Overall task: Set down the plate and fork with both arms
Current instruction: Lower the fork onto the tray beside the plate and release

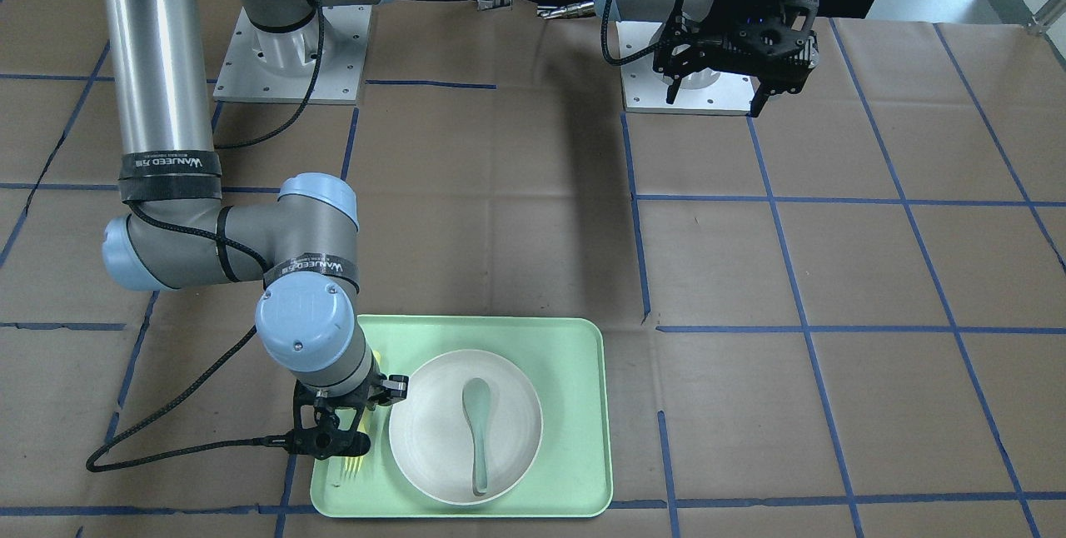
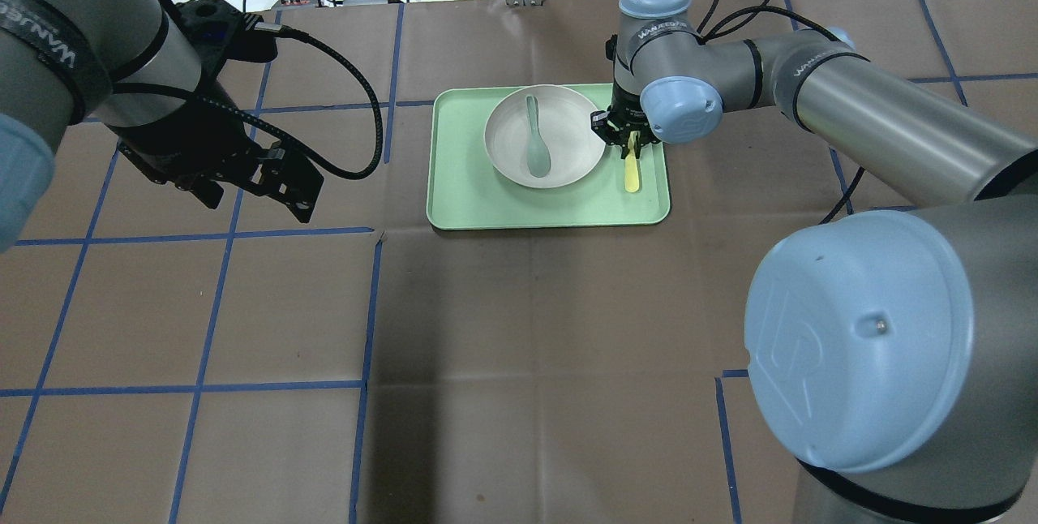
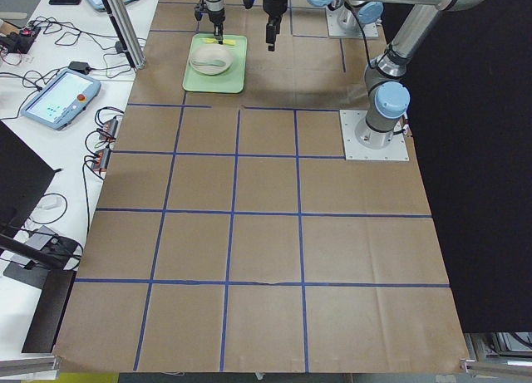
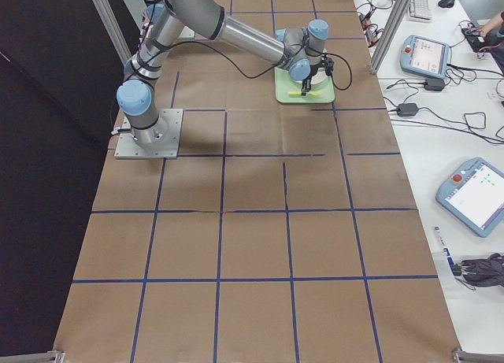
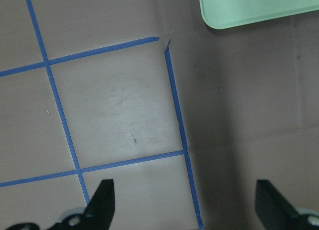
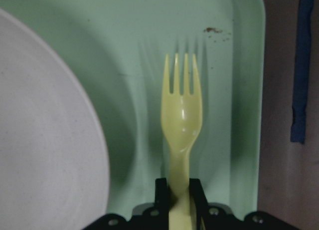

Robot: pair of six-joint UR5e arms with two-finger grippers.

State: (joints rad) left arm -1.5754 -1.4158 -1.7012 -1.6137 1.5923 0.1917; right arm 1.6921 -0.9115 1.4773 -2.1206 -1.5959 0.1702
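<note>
The right gripper [image 6: 178, 190] is clenching the fork [image 6: 182, 115] by its handle, with the plate [image 6: 45, 135] lying left of it. The left gripper [image 5: 185, 202] is hovering above the table [image 5: 124, 100] — fingers spread wide.

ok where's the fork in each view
Front-facing: fork at lower left, on the picture's left of the plate.
Overhead: fork at upper centre, right of the plate.
Exterior left: tiny yellow streak at the top.
Exterior right: yellow sliver near the top.
Left wrist: not in it.
Right wrist: fork in the centre, tines pointing up.
Shared landmark: the green tray it lies on.
</note>
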